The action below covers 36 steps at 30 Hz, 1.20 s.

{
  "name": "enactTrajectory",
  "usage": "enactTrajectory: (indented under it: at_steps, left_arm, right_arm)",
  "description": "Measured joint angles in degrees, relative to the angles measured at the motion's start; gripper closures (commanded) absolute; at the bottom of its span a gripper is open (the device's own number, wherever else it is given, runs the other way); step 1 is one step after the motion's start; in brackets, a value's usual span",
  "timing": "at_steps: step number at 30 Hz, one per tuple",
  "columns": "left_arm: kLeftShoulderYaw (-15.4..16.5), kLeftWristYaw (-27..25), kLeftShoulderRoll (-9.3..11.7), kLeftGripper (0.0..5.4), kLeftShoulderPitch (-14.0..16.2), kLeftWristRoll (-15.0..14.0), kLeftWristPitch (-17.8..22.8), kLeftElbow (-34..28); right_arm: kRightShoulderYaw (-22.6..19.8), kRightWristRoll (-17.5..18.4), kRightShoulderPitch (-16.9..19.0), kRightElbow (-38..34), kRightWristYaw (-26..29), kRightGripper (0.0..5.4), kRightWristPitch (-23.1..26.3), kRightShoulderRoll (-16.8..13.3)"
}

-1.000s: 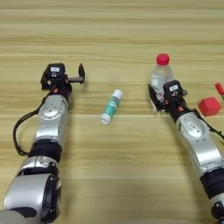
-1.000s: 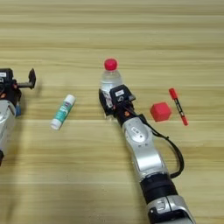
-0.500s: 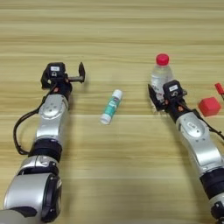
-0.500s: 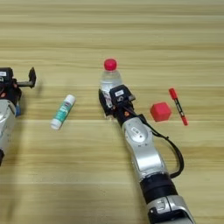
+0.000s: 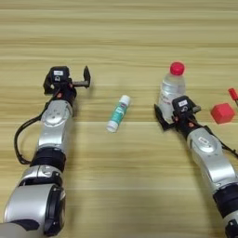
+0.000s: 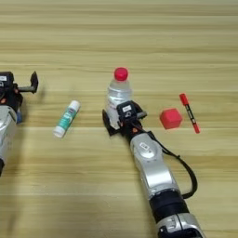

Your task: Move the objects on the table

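A small clear bottle with a red cap stands upright on the wooden table, right of centre. My right gripper sits at its near side, open, one finger on each side of the base; the gripper's body hides the bottle's foot. Right of it lie the red cube and, further right, the thin red pen. The slim tube lies flat and slightly slanted between the arms. My left gripper rests at the left, open and holding nothing, well apart from the tube.
Both forearms stretch from the near edge up over the table, each with a black cable looping beside it. Bare planks fill the far quarter of the table and the near middle between the arms.
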Motion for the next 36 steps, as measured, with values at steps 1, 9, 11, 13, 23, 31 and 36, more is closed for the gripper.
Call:
enactTrajectory:
  at_steps: [1,9,11,13,23,31,36]
  left_arm:
    - [0.0,0.0,0.0,0.0,0.0,0.0,0.0,0.0]
    - [0.1,-0.1,0.0,0.0,0.0,0.0,0.0,0.0]
    - [0.1,-0.1,0.0,0.0,0.0,0.0,0.0,0.0]
    - [0.1,-0.1,0.0,0.0,0.0,0.0,0.0,0.0]
    - [0.0,-0.2,0.0,0.0,0.0,0.0,0.0,0.0]
    - [0.0,-0.4,0.0,0.0,0.0,0.0,-0.1,0.0]
    - [0.0,-0.5,0.0,0.0,0.0,0.0,-0.1,0.0]
  right_arm:
    - [0.0,0.0,0.0,0.0,0.0,0.04,0.0,0.0]
    - [-0.4,0.1,0.0,0.0,0.0,0.04,0.0,0.0]
    - [-0.4,0.1,0.0,0.0,0.0,0.04,0.0,0.0]
    - [-0.6,0.3,0.0,-0.2,0.0,0.04,-0.2,0.1]
    - [-2.1,4.5,0.1,-5.7,1.8,0.04,-3.7,1.2]
    - [-2.6,6.7,0.5,-9.1,3.0,0.04,-6.0,1.6]
    - [-2.7,6.9,0.7,-10.9,3.3,0.04,-8.3,1.6]
